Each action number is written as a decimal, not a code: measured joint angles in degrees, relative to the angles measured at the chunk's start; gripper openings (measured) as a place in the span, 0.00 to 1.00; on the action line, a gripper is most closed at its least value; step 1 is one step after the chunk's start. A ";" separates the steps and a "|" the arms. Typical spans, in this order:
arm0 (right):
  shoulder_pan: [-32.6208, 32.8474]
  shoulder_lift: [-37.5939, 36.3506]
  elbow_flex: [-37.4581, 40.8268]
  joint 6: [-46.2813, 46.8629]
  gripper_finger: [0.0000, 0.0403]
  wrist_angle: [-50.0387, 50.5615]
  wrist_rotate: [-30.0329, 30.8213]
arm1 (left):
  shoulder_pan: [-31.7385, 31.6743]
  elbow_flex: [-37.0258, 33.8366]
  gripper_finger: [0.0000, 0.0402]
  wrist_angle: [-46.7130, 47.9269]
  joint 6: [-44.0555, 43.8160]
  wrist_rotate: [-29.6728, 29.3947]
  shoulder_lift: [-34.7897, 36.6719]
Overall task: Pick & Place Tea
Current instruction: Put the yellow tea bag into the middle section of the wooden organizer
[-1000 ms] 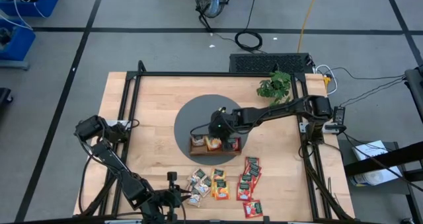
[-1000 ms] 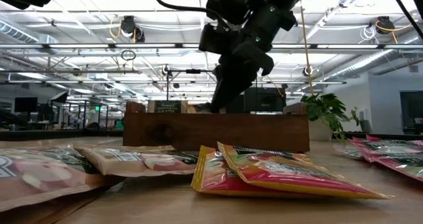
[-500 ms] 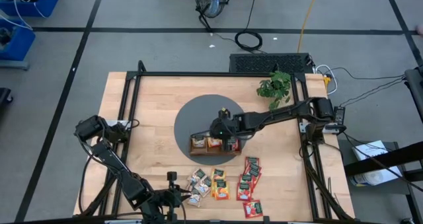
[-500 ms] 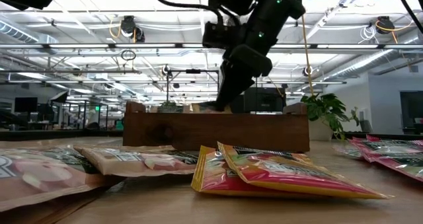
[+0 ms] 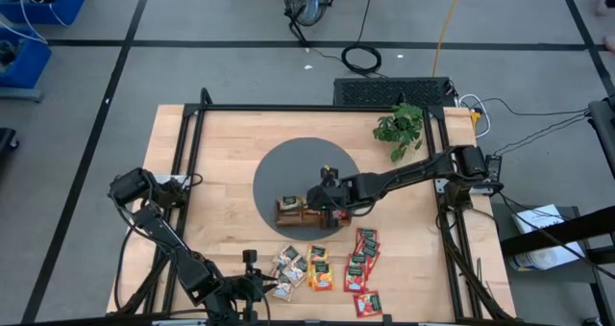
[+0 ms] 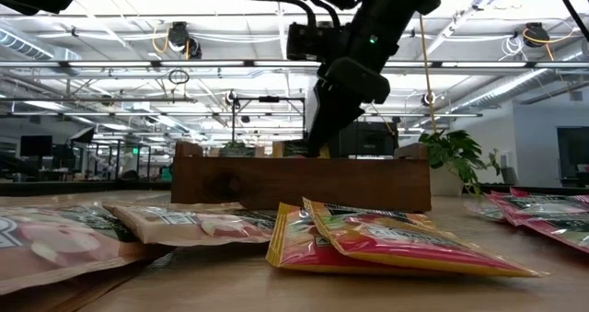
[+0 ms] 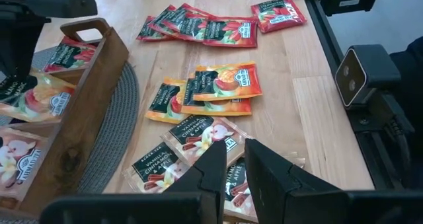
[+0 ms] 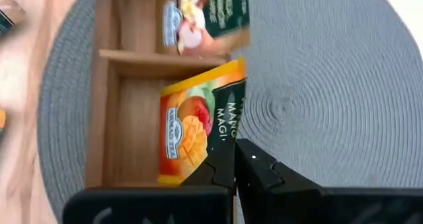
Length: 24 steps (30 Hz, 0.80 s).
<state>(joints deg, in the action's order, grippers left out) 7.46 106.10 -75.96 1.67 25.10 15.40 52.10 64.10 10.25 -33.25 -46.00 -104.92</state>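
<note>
**A:** Over the gray round mat (image 5: pixel 288 167) mid-table, what was the R arm doing?

**B:** Right gripper (image 5: pixel 328 209) hung over the wooden tray (image 5: pixel 288 219), abt above its red-packet end. Jaws pressed together, a packet pinched by its edge. From the R wrist cam the fingertips (image 8: pixel 232 163) sat just at the edge of an orange-yellow mango packet (image 8: pixel 198 121) standing in a tray compartment.

**A:** What else was in the tray?

**B:** Three compartments, divider betw. each. Beige packet (image 8: pixel 205 16) in the one next to the mango. L wrist cam showed a red one (image 7: pixel 66 54) in the end compartment by the handle cutout.

**A:** And the rest of the tea?

**B:** Loose on the wood table (image 5: pixel 211 153), near the front edge, off the mat. Beige-brown cinnamon-apple packets (image 7: pixel 192 141) overlapping, then orange-yellow ones (image 7: pixel 221 85) just beside them, then a fan of red packets (image 7: pixel 198 26) w/ one more red (image 7: pixel 277 11) lying apart from the fan.

**A:** L arm?

**B:** Left gripper (image 7: pixel 234 168) low at the front edge, over the beige packets, waiting. Jaws a narrow gap apart, holding nothing.

**A:** Anything else on the table?

**B:** Small potted plant (image 5: pixel 400 126) at the far R side, well apart from the tray.
</note>
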 joint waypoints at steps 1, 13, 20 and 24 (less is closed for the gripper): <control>0.00 0.00 0.33 0.30 0.00 -0.28 0.50 | 0.00 0.00 0.16 0.00 -0.02 -0.01 0.00; -0.33 0.00 4.46 -3.11 0.06 -6.38 1.11 | 0.00 0.00 0.16 0.00 -0.07 -0.01 0.00; -0.35 -0.72 4.57 -4.13 0.24 -7.04 1.05 | 0.00 0.00 0.16 0.00 -0.05 -0.02 0.01; -0.35 -2.15 4.57 -4.49 0.33 -6.92 1.05 | 0.00 0.00 0.16 0.05 -0.05 -0.04 0.02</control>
<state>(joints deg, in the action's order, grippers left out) 7.11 103.95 -71.40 -2.81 18.18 16.45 52.10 64.10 10.30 -33.29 -46.04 -104.90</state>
